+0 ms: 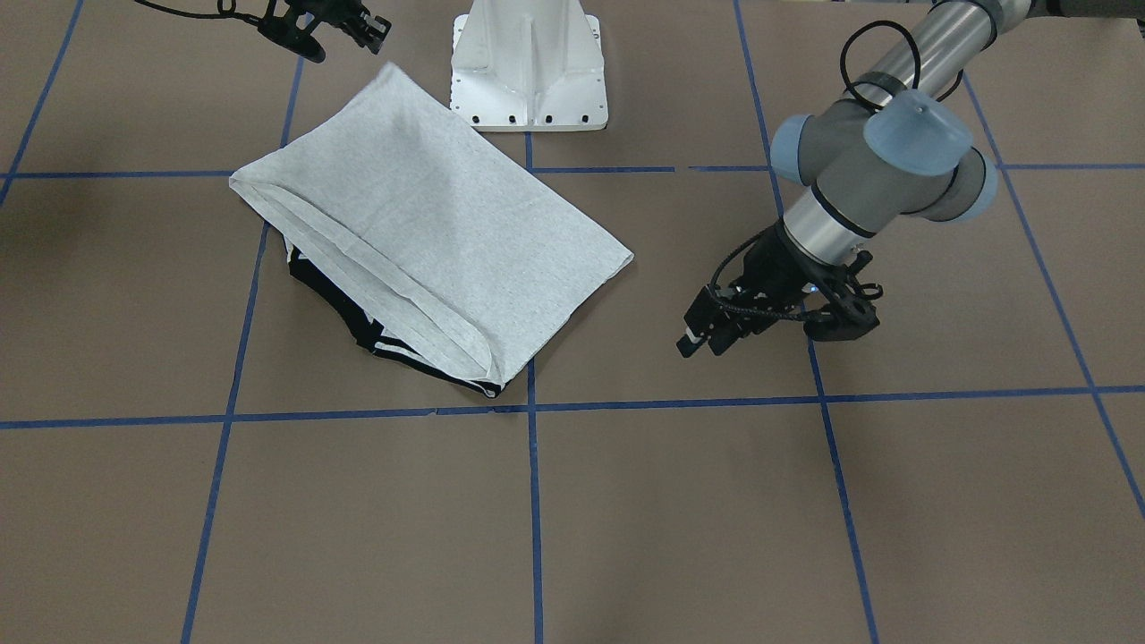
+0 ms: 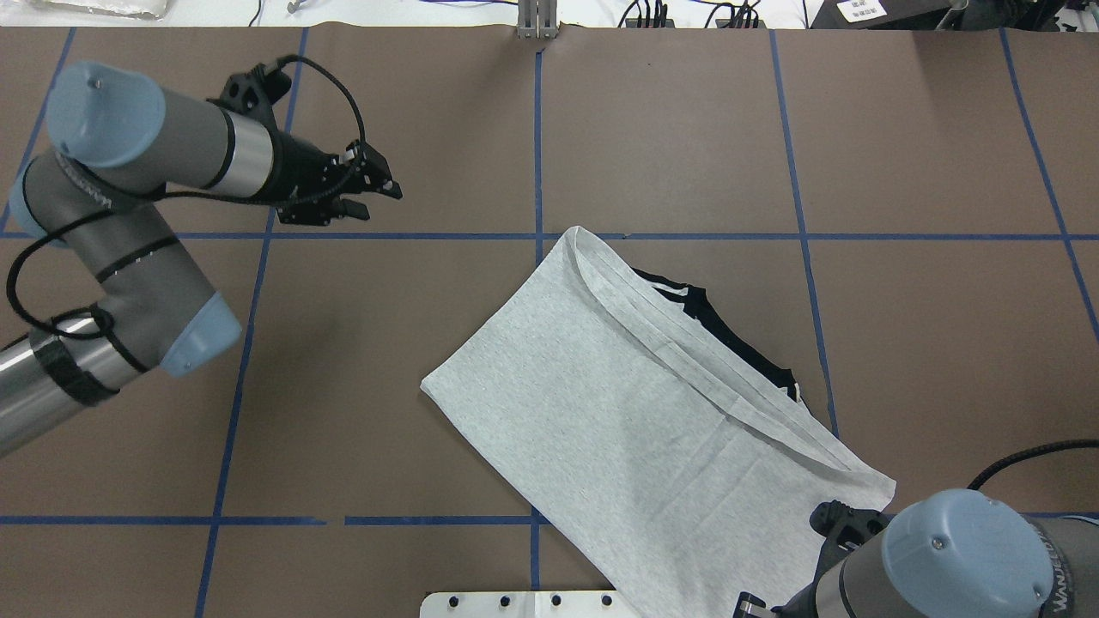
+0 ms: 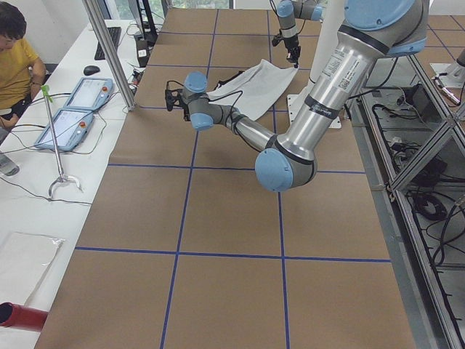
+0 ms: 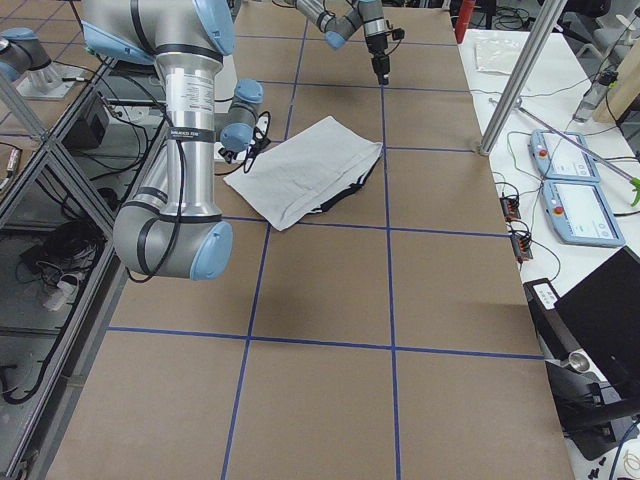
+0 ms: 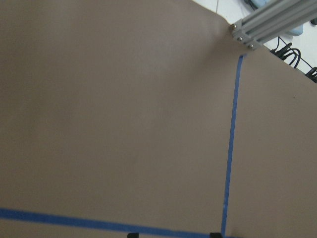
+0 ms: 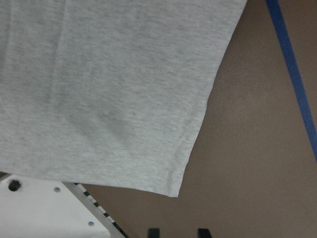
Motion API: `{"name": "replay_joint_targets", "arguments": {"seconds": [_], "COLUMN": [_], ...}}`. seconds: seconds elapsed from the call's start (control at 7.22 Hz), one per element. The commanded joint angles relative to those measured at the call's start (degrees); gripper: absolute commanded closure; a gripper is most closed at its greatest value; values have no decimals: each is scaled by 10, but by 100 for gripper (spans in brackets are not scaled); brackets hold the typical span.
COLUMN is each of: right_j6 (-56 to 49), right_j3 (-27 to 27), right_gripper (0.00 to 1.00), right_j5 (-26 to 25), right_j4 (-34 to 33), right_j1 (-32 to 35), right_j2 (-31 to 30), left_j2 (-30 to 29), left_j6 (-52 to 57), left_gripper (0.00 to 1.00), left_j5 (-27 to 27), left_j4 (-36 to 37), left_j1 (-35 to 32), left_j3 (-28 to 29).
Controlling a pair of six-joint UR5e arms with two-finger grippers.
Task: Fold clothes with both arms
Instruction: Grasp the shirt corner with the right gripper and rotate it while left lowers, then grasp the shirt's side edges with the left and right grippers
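Note:
The grey T-shirt (image 1: 429, 233) lies folded into a rectangle on the brown table, also seen in the overhead view (image 2: 635, 429). Its black collar and striped trim (image 1: 358, 317) stick out from under one long edge; the print is hidden. My left gripper (image 1: 699, 343) is open and empty over bare table, well clear of the shirt's short edge; its fingertips (image 5: 215, 234) stand apart in the left wrist view. My right gripper (image 1: 365, 27) is open and empty just beyond the shirt's corner near the pedestal. The right wrist view shows that corner (image 6: 173, 191) below it.
The white pedestal base (image 1: 528, 72) stands beside the shirt's near-robot edge. Blue tape lines (image 1: 534, 501) grid the brown table cover. An aluminium post (image 5: 267, 22) stands at the table's far edge. An operator and teach pendants (image 3: 73, 109) sit at a side desk.

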Motion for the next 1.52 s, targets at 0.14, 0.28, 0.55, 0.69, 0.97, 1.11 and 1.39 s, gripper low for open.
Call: {"name": "replay_joint_targets", "arguments": {"seconds": [0.14, 0.28, 0.55, 0.69, 0.97, 1.11, 1.39], "right_j6": [-6, -8, -39, -40, -39, -39, -37], "right_j3": [-54, -99, -125, -126, -124, -125, -122], "right_gripper": [0, 0, 0, 0, 0, 0, 0], "right_j5": [-48, -69, -99, -99, -97, -97, -97], "right_j4": [0, 0, 0, 0, 0, 0, -2], "right_j1": [174, 235, 250, 250, 250, 250, 253], "right_j2": [83, 130, 146, 147, 147, 146, 145], "left_j2": [47, 44, 43, 44, 42, 41, 40], "left_j6": [-156, -160, -161, -161, -160, -159, -152], "left_gripper": [27, 27, 29, 37, 67, 73, 100], "left_j5": [67, 97, 103, 103, 104, 113, 115], "left_j4": [18, 60, 91, 92, 92, 92, 105], "left_j1": [156, 185, 197, 201, 201, 200, 184], "left_j3": [-62, -60, -59, -57, -52, -51, -52]}}
